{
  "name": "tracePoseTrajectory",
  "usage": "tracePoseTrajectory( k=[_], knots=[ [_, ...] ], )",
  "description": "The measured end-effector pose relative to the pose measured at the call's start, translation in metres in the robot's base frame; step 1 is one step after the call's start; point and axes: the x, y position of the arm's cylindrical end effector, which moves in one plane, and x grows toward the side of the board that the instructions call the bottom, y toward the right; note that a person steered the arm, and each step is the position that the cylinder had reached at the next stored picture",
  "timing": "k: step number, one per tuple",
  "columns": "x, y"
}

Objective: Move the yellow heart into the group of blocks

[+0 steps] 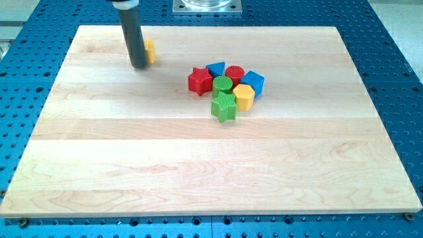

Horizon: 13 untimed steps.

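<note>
The yellow heart (pixel 150 51) lies near the view's top left of the wooden board (pixel 132 158), mostly hidden behind my rod. My tip (pixel 139 66) rests on the board just left of and in front of the heart, touching or nearly touching it. The group of blocks sits at centre right: a red star (pixel 199 80), a blue triangle (pixel 216 69), a red cylinder (pixel 234 74), a blue cube (pixel 253 81), a green cylinder (pixel 223 84), a yellow hexagon (pixel 244 97) and a green star (pixel 224 106), packed together.
The board lies on a blue perforated table (pixel 396 79). A metal arm base plate (pixel 207 6) stands at the view's top centre, beyond the board's far edge.
</note>
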Motion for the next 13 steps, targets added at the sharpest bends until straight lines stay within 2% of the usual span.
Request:
tracePoseTrajectory(
  k=[1, 2, 3, 4, 5, 6, 8, 9, 10, 11, 13],
  knots=[
    [-0.027, -0.026],
    [-0.059, 0.000],
    [-0.022, 0.032],
    [0.047, 0.040],
    [0.046, 0.031],
    [0.079, 0.008],
    [0.083, 0.078],
    [0.090, 0.032],
    [0.111, 0.050],
    [0.103, 0.088],
    [0.106, 0.114]
  ],
)
